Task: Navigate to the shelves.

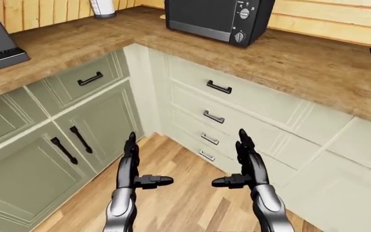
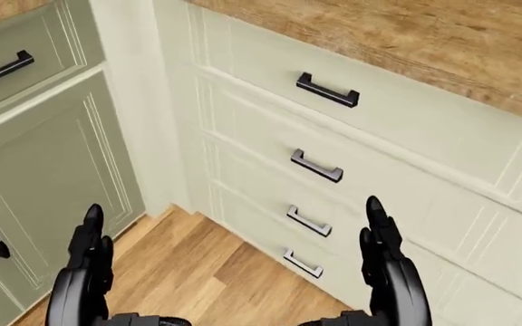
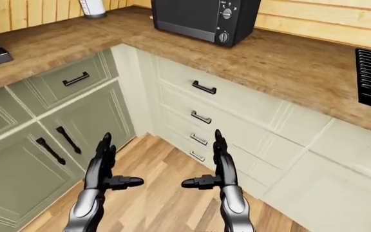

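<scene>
No shelves show in any view. I face an inside corner of a kitchen counter (image 1: pixel 288 63) with pale green cabinets below it. My left hand (image 1: pixel 134 166) is held low at the left of centre, fingers straight and spread, thumb pointing inward. My right hand (image 1: pixel 244 164) mirrors it at the right of centre. Both hands are open and hold nothing. In the head view the left hand (image 2: pixel 88 255) and the right hand (image 2: pixel 381 255) rise from the bottom edge over the wooden floor (image 2: pixel 216 272).
A stack of drawers (image 1: pixel 214 116) with black handles stands just beyond my right hand. Cabinet doors (image 1: pixel 76 140) fill the left. On the counter sit a black microwave (image 1: pixel 221 17), a white container (image 1: pixel 101 7) and dark appliances at both edges. Wooden floor (image 1: pixel 179 193) lies between the cabinets.
</scene>
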### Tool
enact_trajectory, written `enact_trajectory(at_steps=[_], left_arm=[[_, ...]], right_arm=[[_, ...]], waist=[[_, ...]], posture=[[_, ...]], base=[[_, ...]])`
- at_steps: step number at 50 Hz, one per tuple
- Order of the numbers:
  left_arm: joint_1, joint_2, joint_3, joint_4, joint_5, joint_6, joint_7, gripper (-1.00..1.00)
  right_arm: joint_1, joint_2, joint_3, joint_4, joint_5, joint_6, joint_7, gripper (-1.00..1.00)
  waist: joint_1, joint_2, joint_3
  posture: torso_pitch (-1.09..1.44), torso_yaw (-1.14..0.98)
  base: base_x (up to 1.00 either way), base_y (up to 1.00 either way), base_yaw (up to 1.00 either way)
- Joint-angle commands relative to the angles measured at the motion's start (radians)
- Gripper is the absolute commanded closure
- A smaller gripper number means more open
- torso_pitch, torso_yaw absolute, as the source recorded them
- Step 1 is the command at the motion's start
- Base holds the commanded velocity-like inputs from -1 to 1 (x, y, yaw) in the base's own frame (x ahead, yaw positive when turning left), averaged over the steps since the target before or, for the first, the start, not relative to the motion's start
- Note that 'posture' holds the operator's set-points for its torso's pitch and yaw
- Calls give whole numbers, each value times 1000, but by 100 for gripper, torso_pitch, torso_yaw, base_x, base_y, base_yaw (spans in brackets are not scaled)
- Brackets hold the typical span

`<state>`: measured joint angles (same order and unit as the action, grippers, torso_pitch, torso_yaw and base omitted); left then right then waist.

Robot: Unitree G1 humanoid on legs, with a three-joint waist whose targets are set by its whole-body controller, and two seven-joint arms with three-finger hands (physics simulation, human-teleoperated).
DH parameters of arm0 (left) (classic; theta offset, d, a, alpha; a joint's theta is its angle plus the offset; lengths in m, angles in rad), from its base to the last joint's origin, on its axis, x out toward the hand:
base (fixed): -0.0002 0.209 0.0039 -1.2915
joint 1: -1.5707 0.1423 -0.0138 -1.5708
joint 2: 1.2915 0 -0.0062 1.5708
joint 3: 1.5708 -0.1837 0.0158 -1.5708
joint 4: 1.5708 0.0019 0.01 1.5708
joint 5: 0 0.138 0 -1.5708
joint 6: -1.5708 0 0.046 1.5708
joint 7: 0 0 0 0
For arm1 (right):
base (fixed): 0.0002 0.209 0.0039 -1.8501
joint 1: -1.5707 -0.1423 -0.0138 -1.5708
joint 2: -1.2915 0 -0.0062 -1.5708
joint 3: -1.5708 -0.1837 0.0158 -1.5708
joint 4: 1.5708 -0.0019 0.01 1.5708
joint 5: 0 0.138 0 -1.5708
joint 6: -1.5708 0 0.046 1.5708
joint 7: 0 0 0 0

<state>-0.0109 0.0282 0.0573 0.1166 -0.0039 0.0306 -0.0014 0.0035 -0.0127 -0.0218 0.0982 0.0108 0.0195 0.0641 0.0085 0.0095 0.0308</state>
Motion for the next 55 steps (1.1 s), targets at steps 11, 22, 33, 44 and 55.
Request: enact_trajectory(at_steps=[11,22,33,44,55], left_arm=[[-22,-1,-6,-37,-2,-35,-4,-100],[-23,-1,-5,-31,-1,-40,-5,-100],[-27,0,-4,-24,-1,-43,-5,-100],[-24,0,-5,-32,-1,-38,-5,-100],[-29,1,-4,-18,-1,-47,-5,-100]], right_arm=[[-15,-6,-6,-41,4,-32,-2,-100],[-17,-6,-7,-37,2,-34,-3,-100],[-20,-6,-7,-37,3,-32,-4,-100],[-20,-6,-7,-34,3,-35,-4,-100],[-16,-5,-6,-41,3,-30,-5,-100]], waist=[[-18,-39,-21],[-7,63,-5],[-3,-64,-23],[-12,4,-5],[-4,32,-18]], posture=[[0,0],[0,0],[0,0],[0,0],[0,0]], base=[[0,0,-23],[0,0,-23],[0,0,-23],[0,0,-23],[0,0,-23]])
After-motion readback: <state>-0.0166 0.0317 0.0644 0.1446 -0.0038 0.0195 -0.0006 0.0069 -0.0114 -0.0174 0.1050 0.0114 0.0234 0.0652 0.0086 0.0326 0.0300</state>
